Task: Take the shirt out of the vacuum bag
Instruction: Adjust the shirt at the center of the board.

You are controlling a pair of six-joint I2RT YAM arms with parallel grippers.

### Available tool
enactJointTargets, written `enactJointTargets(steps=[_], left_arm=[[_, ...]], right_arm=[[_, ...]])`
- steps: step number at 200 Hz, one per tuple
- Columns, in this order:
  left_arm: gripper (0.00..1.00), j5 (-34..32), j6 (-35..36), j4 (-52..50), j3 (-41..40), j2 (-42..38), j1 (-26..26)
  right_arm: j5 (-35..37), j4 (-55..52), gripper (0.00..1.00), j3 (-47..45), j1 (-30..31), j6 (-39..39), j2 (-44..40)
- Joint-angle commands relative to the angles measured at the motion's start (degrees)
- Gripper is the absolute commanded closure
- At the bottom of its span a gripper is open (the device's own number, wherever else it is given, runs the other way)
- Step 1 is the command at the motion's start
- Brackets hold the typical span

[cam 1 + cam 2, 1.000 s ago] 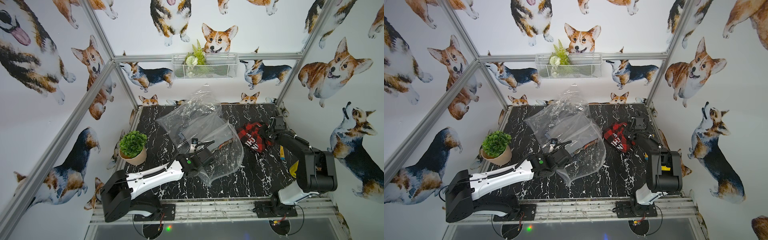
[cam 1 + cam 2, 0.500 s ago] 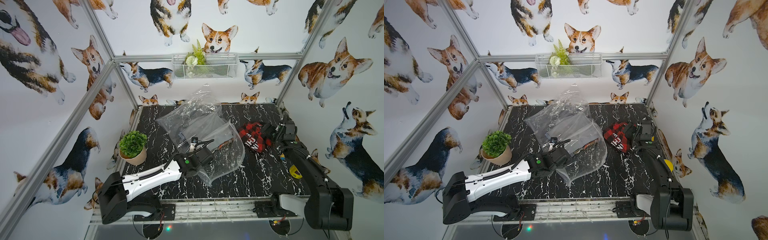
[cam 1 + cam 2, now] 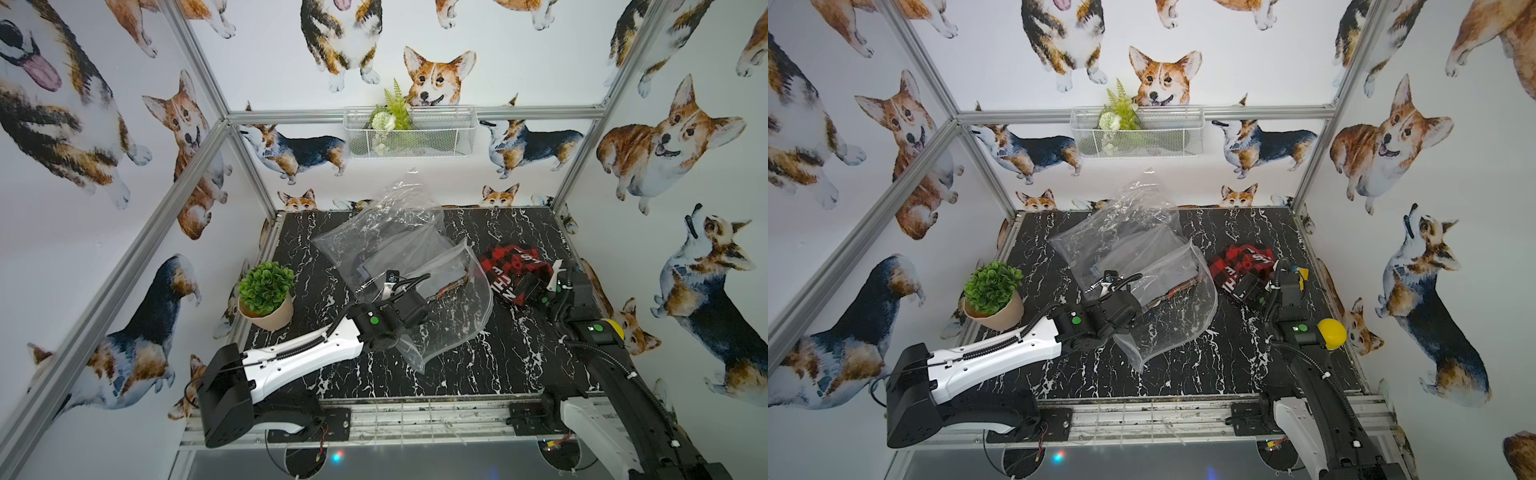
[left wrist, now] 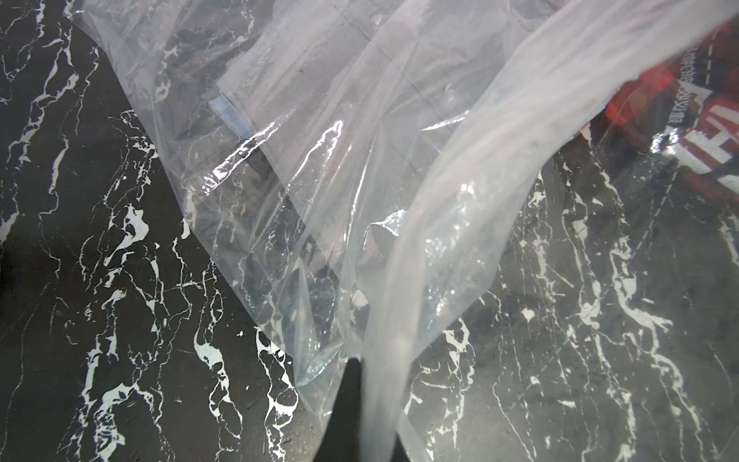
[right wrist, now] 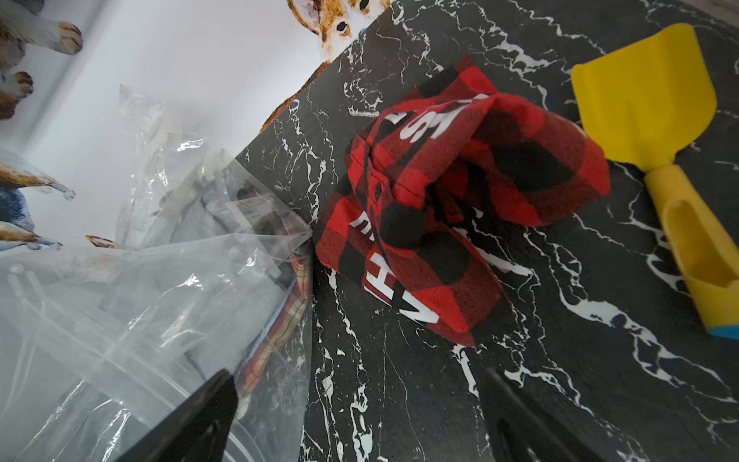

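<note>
Black left gripper (image 4: 356,384): its jaws are pressing together, pinching a band of clear film belonging to the vacuum bag (image 4: 320,160); the band is running away from the fingertips.
Left arm (image 3: 307,353): white-shelled, it is reaching in from 7 o'clock of the table (image 3: 498,365), and its wrist is sitting over the bag's 6 o'clock half.
Vacuum bag (image 3: 407,245): it is lying crumpled and transparent at the middle of the table in both top views, with its far end rising toward 12 o'clock.
Grey cloth (image 3: 395,255): it is showing through the film, inside the bag.
Right gripper (image 5: 360,420): its jaws are standing wide apart with nothing between them; in a top view it (image 3: 542,282) is hanging at about 5 o'clock of the shirt (image 3: 511,268).
Shirt (image 5: 440,208): red-and-black check with white lettering, it is lying bunched on the bare table, outside the bag, at 3 o'clock of it and just beside the bag's edge; whether the two are touching cannot be told.
Yellow scoop (image 5: 648,100): it is lying just beside the shirt, so the shirt is sitting between it and the bag.
Potted plant (image 3: 266,291): it is standing upright at 9 o'clock of the bag, near the table's edge and well apart from both grippers.
Wire basket (image 3: 457,137): white, it is hanging on the far wall at 12 o'clock, holding greenery.
</note>
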Motion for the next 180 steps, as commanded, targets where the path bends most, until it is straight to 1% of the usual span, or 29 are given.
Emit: enactJointTargets(steps=[1, 10, 19, 35, 45, 52, 59, 77, 105, 133, 157, 180], left_arm=[[1.00, 0.17, -0.16, 0.13, 0.03, -0.21, 0.10], [1.00, 0.41, -0.26, 0.32, 0.07, -0.12, 0.03], [1.00, 0.52, -0.50, 0.32, 0.21, -0.01, -0.06], [1.00, 0.56, -0.67, 0.66, 0.25, -0.24, -0.32], [1.00, 0.70, -0.79, 0.83, 0.16, -0.34, -0.41], [1.00, 0.71, -0.74, 0.80, 0.16, -0.34, -0.41], [1.00, 0.79, -0.79, 0.78, 0.16, -0.26, -0.42], [1.00, 0.88, -0.79, 1.06, -0.01, -0.26, -0.53], [1.00, 0.72, -0.53, 0.87, -0.02, 0.01, -0.64], [1.00, 0.18, -0.31, 0.72, -0.36, -0.72, -0.63], [1.00, -1.04, 0.27, 0.32, -0.72, -1.13, -0.65], [1.00, -1.21, 0.35, -0.12, -0.89, -1.23, -0.59]], right_arm=[[-1.97, -0.64, 0.03, 0.77, 5.08, 3.29, -1.59], [1.05, -2.36, 0.02, 1.60, 8.45, 4.00, -2.97], [2.88, -3.65, 0.02, 1.61, 10.53, 5.20, -5.01], [4.15, -4.02, 0.02, 0.61, 10.79, 5.54, -8.04], [8.18, -6.09, 0.00, 0.69, 10.80, 2.44, -9.11], [9.79, -6.77, 0.00, 0.59, 10.63, 0.58, -9.05], [10.38, -7.58, 0.00, 0.37, 10.00, -1.59, -7.93], [8.83, -7.23, 0.00, -1.29, 8.50, -1.90, -4.95], [7.62, -0.71, 0.00, -5.68, 6.49, -1.67, 0.45], [7.67, 2.22, 0.00, -5.32, 3.06, -4.33, 6.49], [6.82, 4.44, 0.00, -4.79, 0.23, -4.68, 9.15], [10.53, 5.85, 0.00, -4.73, -0.05, -5.54, 12.03]])
